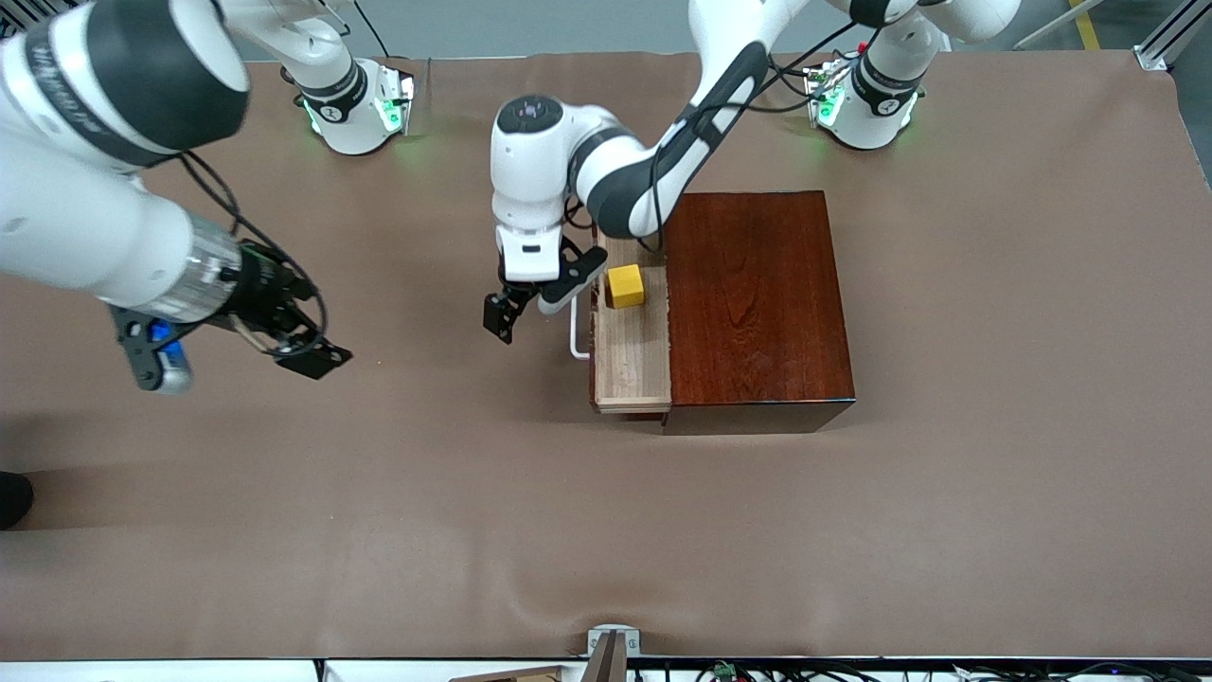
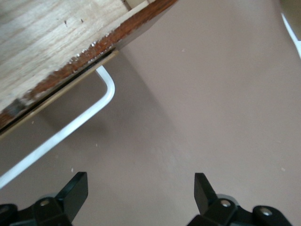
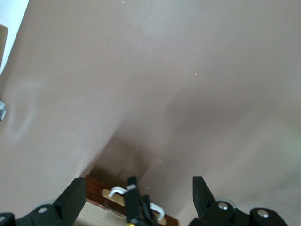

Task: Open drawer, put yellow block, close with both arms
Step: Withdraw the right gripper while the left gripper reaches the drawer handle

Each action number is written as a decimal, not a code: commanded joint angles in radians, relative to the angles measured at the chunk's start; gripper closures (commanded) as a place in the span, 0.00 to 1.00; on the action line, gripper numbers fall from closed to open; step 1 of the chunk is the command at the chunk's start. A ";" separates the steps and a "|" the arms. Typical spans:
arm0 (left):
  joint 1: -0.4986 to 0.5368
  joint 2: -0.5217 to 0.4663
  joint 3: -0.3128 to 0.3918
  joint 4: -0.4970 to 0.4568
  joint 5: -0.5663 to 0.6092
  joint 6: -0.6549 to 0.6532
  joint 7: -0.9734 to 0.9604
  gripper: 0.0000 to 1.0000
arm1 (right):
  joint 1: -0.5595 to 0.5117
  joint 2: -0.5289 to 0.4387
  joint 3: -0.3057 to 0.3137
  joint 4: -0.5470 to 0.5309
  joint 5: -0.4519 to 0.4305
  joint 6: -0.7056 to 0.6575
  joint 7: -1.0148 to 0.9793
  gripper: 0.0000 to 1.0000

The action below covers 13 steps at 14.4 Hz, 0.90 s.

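Observation:
The drawer (image 1: 630, 365) stands pulled out of the dark mahogany box (image 1: 757, 303) toward the right arm's end of the table. The yellow block (image 1: 625, 286) rests on the drawer's pale floor, in the part farther from the front camera. My left gripper (image 1: 535, 298) hangs open and empty just in front of the drawer's white loop handle (image 1: 576, 336). In the left wrist view the handle (image 2: 94, 113) and drawer front (image 2: 94, 47) lie ahead of the left gripper (image 2: 141, 181). My right gripper (image 1: 312, 355) is open and empty above bare cloth, apart from the drawer (image 3: 101, 188).
A tan cloth (image 1: 852, 530) covers the whole table. Both arm bases (image 1: 360, 114) stand along the edge farthest from the front camera. A small metal bracket (image 1: 614, 644) sits at the table's nearest edge.

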<state>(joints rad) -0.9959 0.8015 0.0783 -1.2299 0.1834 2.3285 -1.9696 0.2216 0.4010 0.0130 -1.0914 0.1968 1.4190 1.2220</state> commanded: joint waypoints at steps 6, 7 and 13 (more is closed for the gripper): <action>-0.044 0.061 0.046 0.029 0.031 -0.039 -0.045 0.00 | -0.146 -0.070 0.004 -0.004 0.015 -0.181 -0.441 0.00; -0.043 0.059 0.047 0.029 0.033 -0.078 -0.038 0.00 | -0.169 -0.073 0.004 -0.004 0.015 -0.196 -0.494 0.00; -0.035 0.028 0.070 0.029 0.042 -0.239 -0.038 0.00 | -0.217 -0.140 0.005 -0.022 -0.062 -0.245 -0.842 0.00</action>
<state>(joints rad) -1.0309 0.8457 0.1313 -1.2053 0.1840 2.1705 -1.9886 0.0122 0.3025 0.0037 -1.0898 0.1795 1.1911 0.4928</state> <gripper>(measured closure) 0.000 0.000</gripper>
